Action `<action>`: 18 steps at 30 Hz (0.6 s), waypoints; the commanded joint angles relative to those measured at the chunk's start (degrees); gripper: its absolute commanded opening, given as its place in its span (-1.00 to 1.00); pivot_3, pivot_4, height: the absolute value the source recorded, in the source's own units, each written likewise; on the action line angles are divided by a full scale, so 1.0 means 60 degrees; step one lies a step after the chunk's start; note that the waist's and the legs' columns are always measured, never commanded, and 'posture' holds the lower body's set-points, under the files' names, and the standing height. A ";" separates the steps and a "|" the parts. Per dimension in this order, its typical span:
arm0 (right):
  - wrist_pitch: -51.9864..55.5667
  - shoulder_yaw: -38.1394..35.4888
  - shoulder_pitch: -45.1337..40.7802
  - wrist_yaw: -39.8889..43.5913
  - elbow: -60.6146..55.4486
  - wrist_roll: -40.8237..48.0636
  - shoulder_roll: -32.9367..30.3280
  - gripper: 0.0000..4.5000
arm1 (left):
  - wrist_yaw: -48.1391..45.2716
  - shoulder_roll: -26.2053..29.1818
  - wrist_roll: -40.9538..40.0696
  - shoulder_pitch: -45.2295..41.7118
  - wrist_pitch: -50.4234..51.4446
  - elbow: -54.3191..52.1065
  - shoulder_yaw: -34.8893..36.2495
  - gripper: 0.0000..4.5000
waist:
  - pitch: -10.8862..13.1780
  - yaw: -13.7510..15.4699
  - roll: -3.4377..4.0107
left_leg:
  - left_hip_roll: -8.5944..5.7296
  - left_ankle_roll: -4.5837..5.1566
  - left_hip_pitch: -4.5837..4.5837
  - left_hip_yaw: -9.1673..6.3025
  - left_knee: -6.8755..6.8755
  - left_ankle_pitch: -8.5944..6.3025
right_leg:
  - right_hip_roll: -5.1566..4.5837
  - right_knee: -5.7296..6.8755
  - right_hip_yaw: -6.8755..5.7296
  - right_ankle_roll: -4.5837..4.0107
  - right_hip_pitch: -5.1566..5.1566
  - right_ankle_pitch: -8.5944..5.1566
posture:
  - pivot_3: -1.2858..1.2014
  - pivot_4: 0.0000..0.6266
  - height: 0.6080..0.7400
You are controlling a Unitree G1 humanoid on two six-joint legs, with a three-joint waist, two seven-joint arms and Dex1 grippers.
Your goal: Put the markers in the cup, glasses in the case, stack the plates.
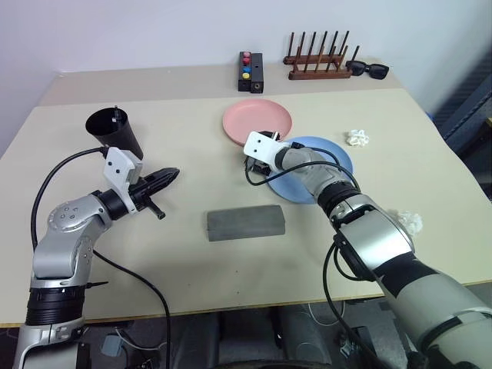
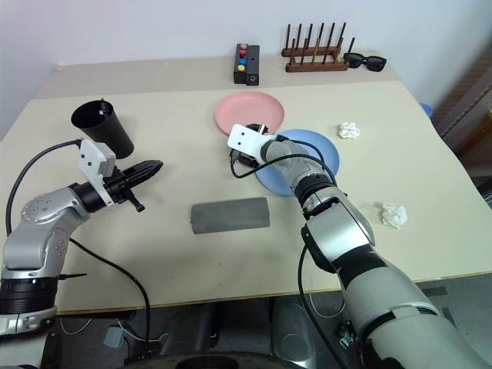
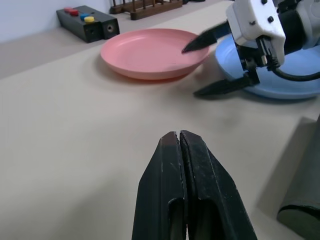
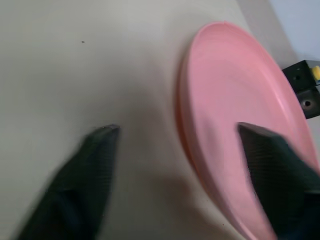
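Observation:
The salmon pink plate [image 1: 257,121] lies on the table with the light blue plate [image 1: 317,171] beside it, nearer to me and to the right. My right gripper [image 4: 175,135] is open at the pink plate's near rim [image 3: 150,75], one finger over the plate and the other over the table beside it. The black cup [image 1: 115,131] stands at the left, and a slim dark tip that may be a marker pokes above its rim. Just right of the cup, my left gripper [image 1: 171,176] is shut and empty. The grey case [image 1: 246,224] lies closed at the front middle. The glasses are at the back right.
At the back stand a black box with coloured buttons [image 1: 250,71], a wooden peg rack [image 1: 317,58] and chunky black sunglasses [image 1: 367,69]. Two crumpled white paper scraps [image 1: 357,138] [image 1: 407,223] lie at the right.

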 commanded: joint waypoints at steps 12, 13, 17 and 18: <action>-0.0206 -0.0064 -0.0418 -0.1192 0.0155 -0.0727 -0.0022 -0.99 | 0.0375 0.0135 -0.0333 0.0125 0.0205 -0.0726 0.0306 -1.00 | 0.0001 -0.0183 0.0002 | 0.0000 -0.0009 0.0000 -0.0001 -0.0024 0.0005 | 0.0000 0.0001 0.0001 -0.0001 -0.0011 0.0000 | 0.03 -0.52 0.98; -0.0211 -0.0088 -0.0423 -0.1212 0.0161 -0.0738 -0.0028 -0.99 | 0.0383 0.0132 -0.0330 0.0117 0.0205 -0.0719 0.0301 -1.00 | 0.0001 -0.0188 0.0002 | 0.0000 -0.0010 0.0002 -0.0001 -0.0028 0.0006 | 0.0000 0.0002 0.0001 -0.0001 -0.0012 0.0000 | 0.03 -0.52 0.98; -0.0222 -0.0094 -0.0436 -0.1292 0.0180 -0.0818 -0.0096 -0.99 | 0.0415 0.0127 -0.0317 0.0070 0.0187 -0.0672 0.0260 -1.00 | 0.0001 -0.0193 0.0002 | 0.0000 -0.0011 0.0003 -0.0001 -0.0036 0.0007 | 0.0000 0.0002 0.0002 -0.0001 -0.0016 0.0000 | 0.03 -0.52 0.98; -0.0220 -0.0103 -0.0439 -0.1310 0.0183 -0.0832 -0.0121 -0.99 | 0.0425 0.0118 -0.0315 0.0052 0.0181 -0.0659 0.0248 -1.00 | 0.0001 -0.0192 0.0002 | 0.0000 -0.0012 0.0002 -0.0001 -0.0036 0.0007 | 0.0000 0.0001 0.0002 -0.0001 -0.0016 0.0000 | 0.03 -0.52 0.98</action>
